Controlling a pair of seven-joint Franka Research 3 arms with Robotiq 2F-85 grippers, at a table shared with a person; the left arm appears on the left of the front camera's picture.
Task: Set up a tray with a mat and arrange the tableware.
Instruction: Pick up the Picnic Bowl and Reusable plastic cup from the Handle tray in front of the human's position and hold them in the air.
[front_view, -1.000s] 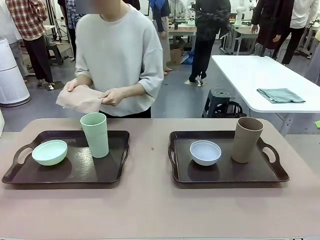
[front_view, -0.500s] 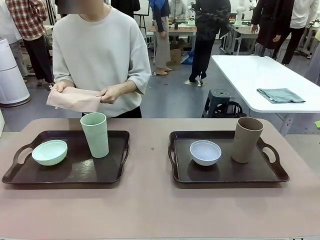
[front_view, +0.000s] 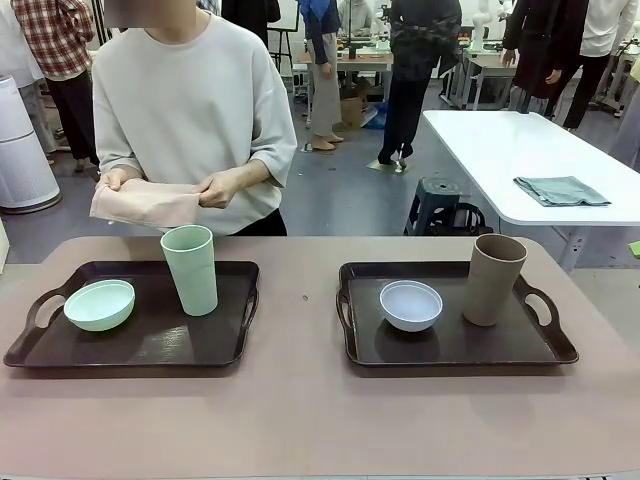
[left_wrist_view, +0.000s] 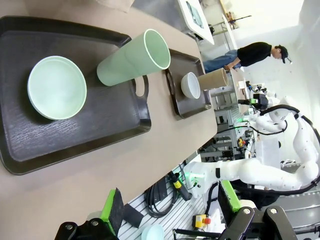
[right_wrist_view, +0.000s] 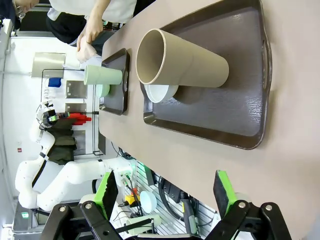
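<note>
Two dark trays sit on the table. The left tray (front_view: 130, 345) holds a pale green bowl (front_view: 99, 304) and a tall pale green cup (front_view: 190, 270). On the right tray (front_view: 450, 345) stand a white bowl (front_view: 411, 305) and a tan cup (front_view: 494, 279). A person at the far side holds a folded pink mat (front_view: 145, 203) in both hands above the left tray's back edge. My left gripper (left_wrist_view: 170, 207) is open, well back from the green bowl (left_wrist_view: 56, 87) and green cup (left_wrist_view: 132, 59). Open too, my right gripper (right_wrist_view: 165, 192) hangs short of the tan cup (right_wrist_view: 182, 65) and white bowl (right_wrist_view: 161, 93).
Bare tabletop (front_view: 300, 420) runs between the trays and along the near edge. Behind the person stand a white table (front_view: 520, 150) with a green cloth (front_view: 560, 190), a stool (front_view: 437, 200) and several people.
The person has shifted to the left with the folded mat still in both hands. The trays, bowls and cups have not moved.
</note>
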